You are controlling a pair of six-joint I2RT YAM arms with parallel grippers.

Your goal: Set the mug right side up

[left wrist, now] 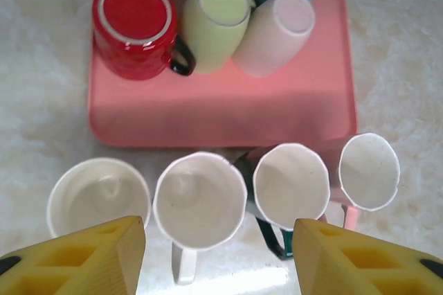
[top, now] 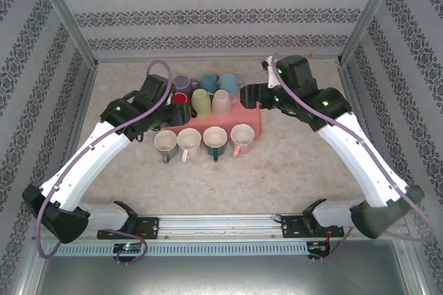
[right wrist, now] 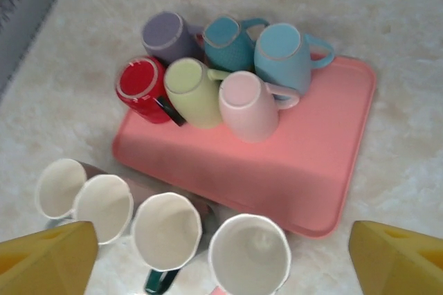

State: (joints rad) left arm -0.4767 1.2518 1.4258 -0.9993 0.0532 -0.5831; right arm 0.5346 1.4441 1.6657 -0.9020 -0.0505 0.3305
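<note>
The red mug (left wrist: 135,28) sits bottom-up, its axis roughly vertical, on the left of the pink tray (left wrist: 221,111), just beyond the left gripper (left wrist: 218,233), whose jaws are apart and empty, probably the nearer arm, while the right gripper (right wrist: 221,236) gapes empty off the tray's right end.

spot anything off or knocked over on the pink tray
On the pink tray the red mug, green mug, pink mug, purple mug, teal mug and light blue mug all stand upside down. The four mugs in front of it stand upright. Nothing is spilled or broken.
</note>
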